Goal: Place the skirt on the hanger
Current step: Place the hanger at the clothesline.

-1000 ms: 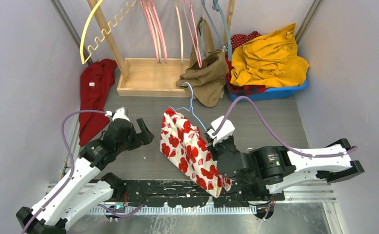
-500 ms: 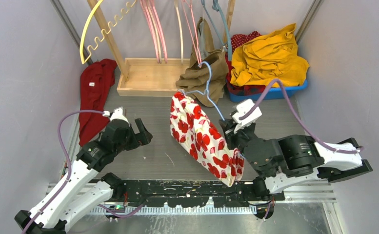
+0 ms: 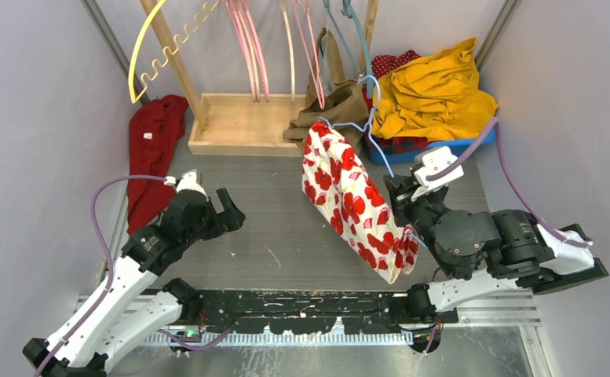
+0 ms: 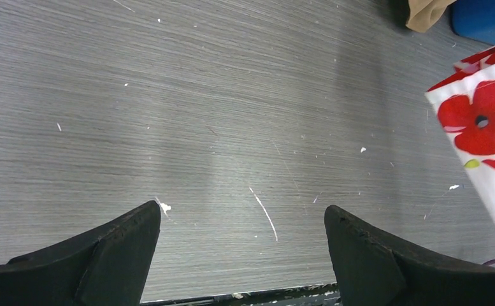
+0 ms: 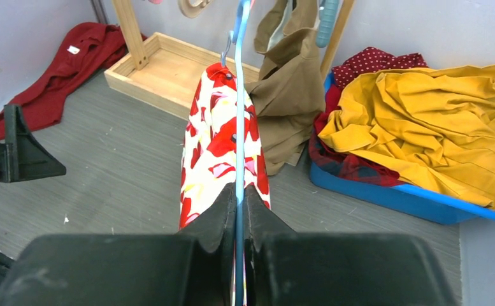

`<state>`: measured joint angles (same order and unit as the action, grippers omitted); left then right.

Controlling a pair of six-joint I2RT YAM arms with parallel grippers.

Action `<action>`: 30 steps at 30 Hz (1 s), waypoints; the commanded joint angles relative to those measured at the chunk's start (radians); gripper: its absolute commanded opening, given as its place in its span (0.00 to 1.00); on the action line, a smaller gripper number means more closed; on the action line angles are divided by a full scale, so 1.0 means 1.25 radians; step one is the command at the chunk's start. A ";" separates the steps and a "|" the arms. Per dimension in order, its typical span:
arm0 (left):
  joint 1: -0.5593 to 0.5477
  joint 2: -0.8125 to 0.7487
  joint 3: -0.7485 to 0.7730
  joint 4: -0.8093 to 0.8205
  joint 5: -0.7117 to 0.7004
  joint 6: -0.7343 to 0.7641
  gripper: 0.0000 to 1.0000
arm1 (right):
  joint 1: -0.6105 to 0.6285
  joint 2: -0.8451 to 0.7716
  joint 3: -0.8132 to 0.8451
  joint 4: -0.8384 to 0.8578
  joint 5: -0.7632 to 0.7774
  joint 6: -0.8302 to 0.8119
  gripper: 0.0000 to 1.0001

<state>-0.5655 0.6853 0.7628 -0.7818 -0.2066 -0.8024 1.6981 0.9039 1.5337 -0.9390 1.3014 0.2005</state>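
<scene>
The right gripper [image 5: 239, 193] is clamped on the thin blue wire hanger [image 5: 239, 95]. The floppy white skirt [image 3: 356, 206], printed with red poppies, drapes from it slantwise through the centre of the top view, its upper corner near the crumpled brown cloth [image 3: 337, 118] and the blue plastic bin [image 3: 443, 149]. At lower left the left gripper [image 4: 241, 220] hovers over bare, streaked grey table [image 4: 168, 95], its jaws spread wide and holding nothing.
</scene>
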 commanded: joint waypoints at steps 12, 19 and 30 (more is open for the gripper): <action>0.002 0.015 0.020 0.040 0.023 -0.002 1.00 | 0.005 -0.066 -0.053 0.327 0.103 -0.249 0.01; 0.002 0.015 0.020 0.042 0.028 -0.007 0.99 | -0.012 -0.058 -0.089 0.508 0.091 -0.383 0.01; 0.002 0.001 0.024 0.027 0.020 -0.008 0.99 | -0.497 0.069 -0.025 0.298 -0.351 -0.093 0.01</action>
<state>-0.5655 0.7067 0.7628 -0.7750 -0.1783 -0.8078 1.2591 0.9379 1.4673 -0.5159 1.1648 -0.0841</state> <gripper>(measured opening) 0.994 0.101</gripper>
